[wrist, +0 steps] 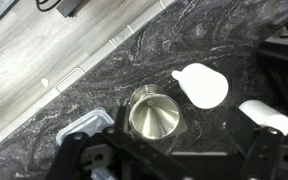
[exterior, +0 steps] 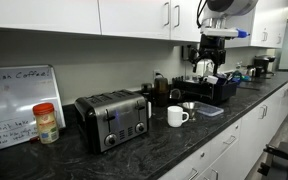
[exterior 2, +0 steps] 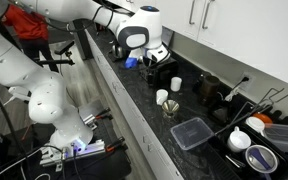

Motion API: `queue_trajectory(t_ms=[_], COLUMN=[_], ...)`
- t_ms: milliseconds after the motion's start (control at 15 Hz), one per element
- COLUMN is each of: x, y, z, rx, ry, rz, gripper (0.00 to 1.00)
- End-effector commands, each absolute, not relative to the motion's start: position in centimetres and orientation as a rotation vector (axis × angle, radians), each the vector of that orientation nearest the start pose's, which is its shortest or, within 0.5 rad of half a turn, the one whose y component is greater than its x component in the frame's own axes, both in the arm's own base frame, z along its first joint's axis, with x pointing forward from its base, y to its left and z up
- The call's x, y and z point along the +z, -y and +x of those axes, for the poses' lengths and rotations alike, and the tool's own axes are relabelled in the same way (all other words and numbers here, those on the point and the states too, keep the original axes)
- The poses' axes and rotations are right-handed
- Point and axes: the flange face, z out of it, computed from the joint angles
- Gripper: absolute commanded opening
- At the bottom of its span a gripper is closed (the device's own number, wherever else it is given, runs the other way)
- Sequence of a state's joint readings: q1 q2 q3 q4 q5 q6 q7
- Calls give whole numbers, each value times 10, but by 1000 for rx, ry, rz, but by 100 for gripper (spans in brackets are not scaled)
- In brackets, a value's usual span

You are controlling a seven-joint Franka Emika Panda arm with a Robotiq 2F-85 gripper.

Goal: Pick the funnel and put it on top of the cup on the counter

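The silvery funnel stands rim up on the dark speckled counter, right beside the white mug. Both exterior views show the funnel next to the mug. My gripper is open and empty, well above the counter, with the funnel below and just ahead of the fingers. In the exterior views the gripper hangs high over the counter.
A toaster and a red-lidded jar stand along the counter. A clear plastic container lies near the funnel, also in the wrist view. A black rack with dishes is behind. Another white object lies beyond the mug.
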State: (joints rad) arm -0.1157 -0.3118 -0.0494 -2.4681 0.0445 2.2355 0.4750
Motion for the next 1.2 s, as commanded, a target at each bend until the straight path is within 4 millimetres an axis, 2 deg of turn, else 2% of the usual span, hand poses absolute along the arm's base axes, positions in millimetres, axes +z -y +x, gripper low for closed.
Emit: queue_trajectory(t_ms=[0, 67, 133, 867, 1133], x=[388, 383, 395, 394, 373], y=[97, 99, 93, 94, 107], z=[437, 437, 435, 436, 437], rx=[-69, -40, -57, -54, -1], ry=[-1082, -1121, -1081, -1082, -1071], rz=[-2861, -2857, -2881, -2882, -2851], gripper=[100, 100, 100, 100, 100])
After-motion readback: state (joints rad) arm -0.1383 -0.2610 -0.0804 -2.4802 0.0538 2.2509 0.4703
